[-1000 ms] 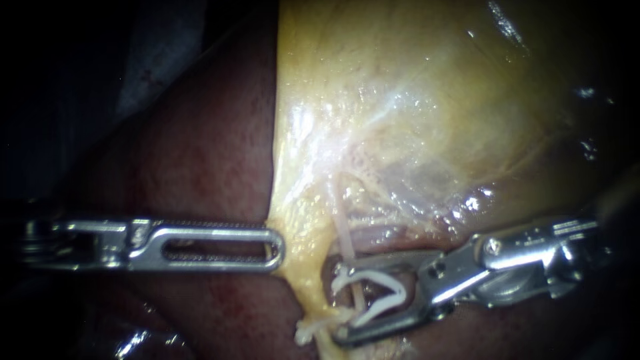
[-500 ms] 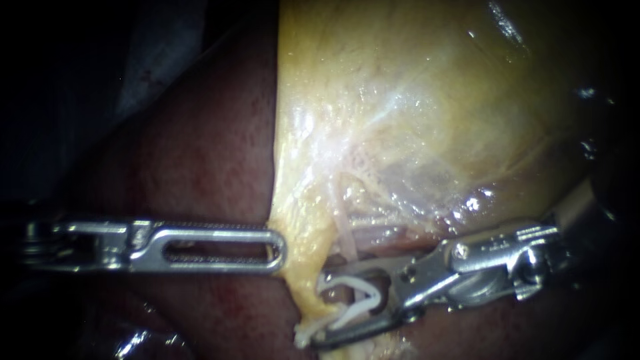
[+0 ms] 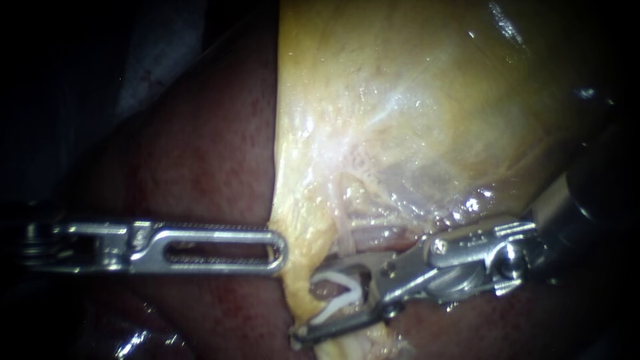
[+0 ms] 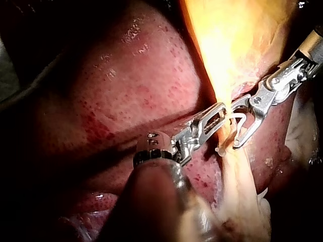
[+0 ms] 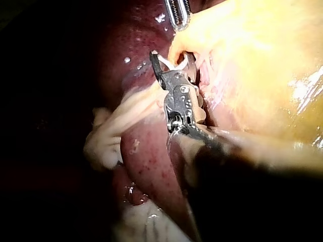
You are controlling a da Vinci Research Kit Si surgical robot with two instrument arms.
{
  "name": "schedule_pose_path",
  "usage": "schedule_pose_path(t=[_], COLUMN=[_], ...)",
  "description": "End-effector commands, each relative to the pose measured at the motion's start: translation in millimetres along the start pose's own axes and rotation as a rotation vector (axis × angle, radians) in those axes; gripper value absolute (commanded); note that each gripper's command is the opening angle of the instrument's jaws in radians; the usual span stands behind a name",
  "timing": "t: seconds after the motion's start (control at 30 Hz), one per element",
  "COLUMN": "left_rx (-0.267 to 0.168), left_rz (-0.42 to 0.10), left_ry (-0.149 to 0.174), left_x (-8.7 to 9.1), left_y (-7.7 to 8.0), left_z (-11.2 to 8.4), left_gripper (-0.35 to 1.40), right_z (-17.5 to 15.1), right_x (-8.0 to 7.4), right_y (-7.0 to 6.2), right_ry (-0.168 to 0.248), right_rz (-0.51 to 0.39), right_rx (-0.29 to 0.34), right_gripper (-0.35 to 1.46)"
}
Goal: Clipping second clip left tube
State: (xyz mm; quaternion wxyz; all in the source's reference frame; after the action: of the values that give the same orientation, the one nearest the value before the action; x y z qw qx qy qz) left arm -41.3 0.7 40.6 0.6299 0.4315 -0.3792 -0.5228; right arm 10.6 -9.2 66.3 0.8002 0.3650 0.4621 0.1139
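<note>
The left instrument (image 3: 279, 250) comes in flat across the dark red liver (image 3: 200, 153). Its claw is pressed together. The tip meets the edge of the yellow gallbladder (image 3: 413, 100) and pinches that edge. The left wrist view shows the same: the left instrument (image 4: 219, 112) reaches over the liver (image 4: 126, 85), and its tip goes into the thin edge of the gallbladder (image 4: 227, 40).

The right instrument (image 3: 317, 301) comes in low under the gallbladder. Its claw is spread wide and holds a white clip (image 3: 347, 288) between its two halves. Both halves touch the clip. The clip is bent like a V, with its open end facing the gallbladder's lower edge.

The tube (image 3: 341, 223) is the yellow strand at the clip's open end. A thin pale string runs down from the gallbladder to the top half of the right claw and goes out of sight behind it. A bit of pink tissue shows inside the clip, but I cannot tell if that is the string.

In the left wrist view the right instrument (image 4: 234, 125) faces the left one. Only the thin yellow edge is between them, and the clip (image 4: 239, 117) is right beside it.

In the right wrist view the right instrument (image 5: 170, 58) holds the clip (image 5: 166, 63) up against the gallbladder (image 5: 262, 50). The left instrument (image 5: 179, 20) is just ahead of it.
</note>
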Motion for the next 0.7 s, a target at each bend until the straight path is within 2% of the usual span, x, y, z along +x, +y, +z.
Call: schedule_pose_path(t=[0.03, 0.23, 0.57, 0.67, 0.7], left_rx=[0.0, 0.0, -0.001, -0.001, -0.001], left_rz=[0.0, 0.0, 0.0, 0.001, 0.001], left_ry=[0.0, 0.0, -0.001, -0.001, -0.001], left_x=[0.0, 0.0, 0.1, 0.1, 0.1], left_y=[0.0, 0.0, 0.0, 0.1, 0.1], left_z=[0.1, 0.1, 0.2, 0.2, 0.2], left_gripper=[-0.01, -0.01, -0.01, -0.01, -0.01], right_z=[0.1, 1.0, 1.3, 1.3, 1.2], right_x=[-0.1, -0.5, -0.4, -0.4, -0.5], right_y=[0.1, 0.1, 0.2, 0.3, 0.3], right_ry=[-0.004, -0.029, -0.033, -0.034, -0.035], right_rz=[-0.003, -0.008, 0.003, 0.038, 0.061], right_rx=[0.0, 0.007, 0.016, 0.016, 0.016], right_gripper=[0.54, 0.53, 0.49, 0.41, 0.32])
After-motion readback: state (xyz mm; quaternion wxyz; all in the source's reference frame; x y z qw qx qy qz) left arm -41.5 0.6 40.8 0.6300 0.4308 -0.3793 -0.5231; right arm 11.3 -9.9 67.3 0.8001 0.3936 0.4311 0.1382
